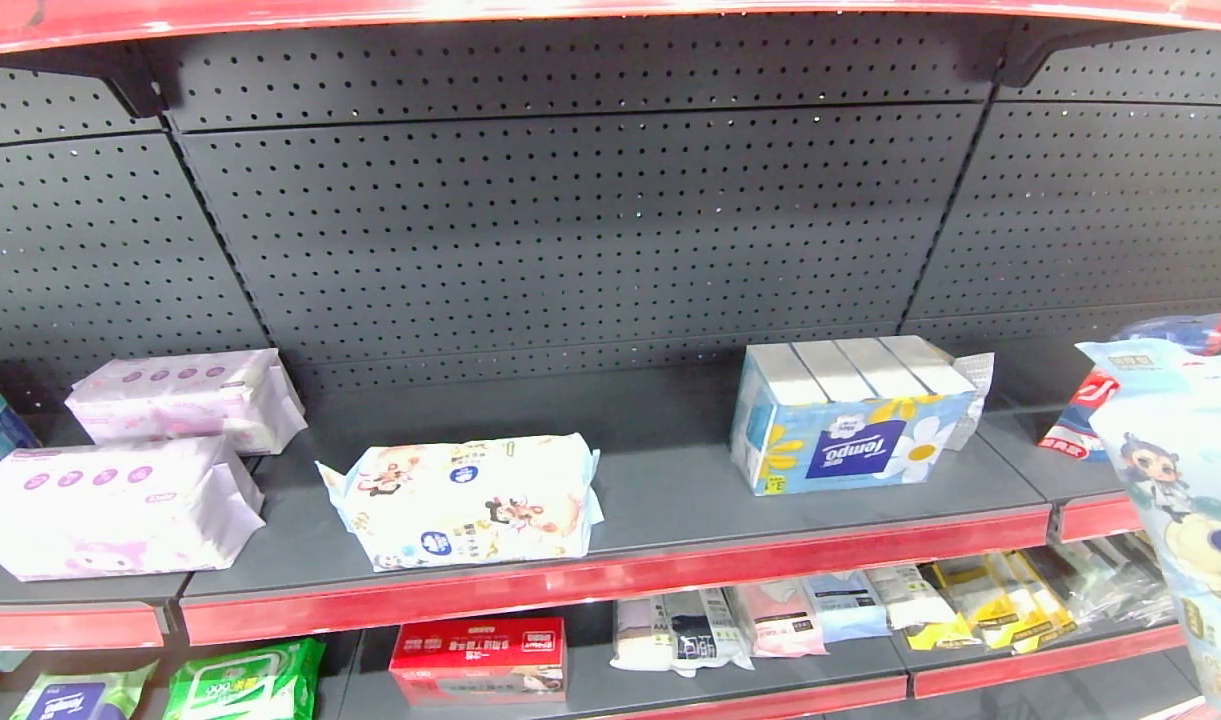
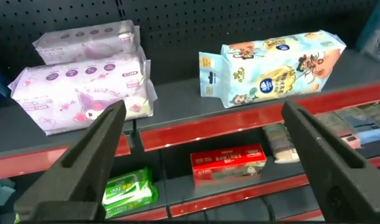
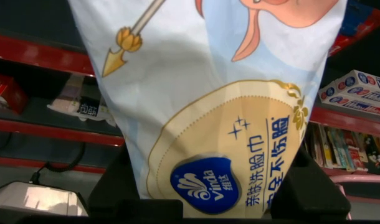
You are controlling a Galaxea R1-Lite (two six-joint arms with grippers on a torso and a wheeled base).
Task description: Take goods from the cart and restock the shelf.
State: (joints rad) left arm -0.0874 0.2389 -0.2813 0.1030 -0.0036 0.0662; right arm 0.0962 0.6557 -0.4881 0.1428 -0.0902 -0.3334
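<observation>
Grey shelf (image 1: 670, 480), black pegboard (image 1: 570, 230) behind

1. The left gripper (image 2: 204, 107) is made up of two long, matte black fingers (image 2: 84, 168), tapered like wedges to blunt tips.
2. A stepped ridge is moulded along each finger.
3. The right gripper (image 3: 215, 186) is built with broad, plain black fingers (image 3: 314, 186).

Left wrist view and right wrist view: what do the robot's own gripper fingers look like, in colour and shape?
The left gripper has two matte dark grey fingers, long flat-sided wedges that narrow to blunt tips. The right gripper has black fingers, broad and blocky. Their surfaces are plain.
</observation>
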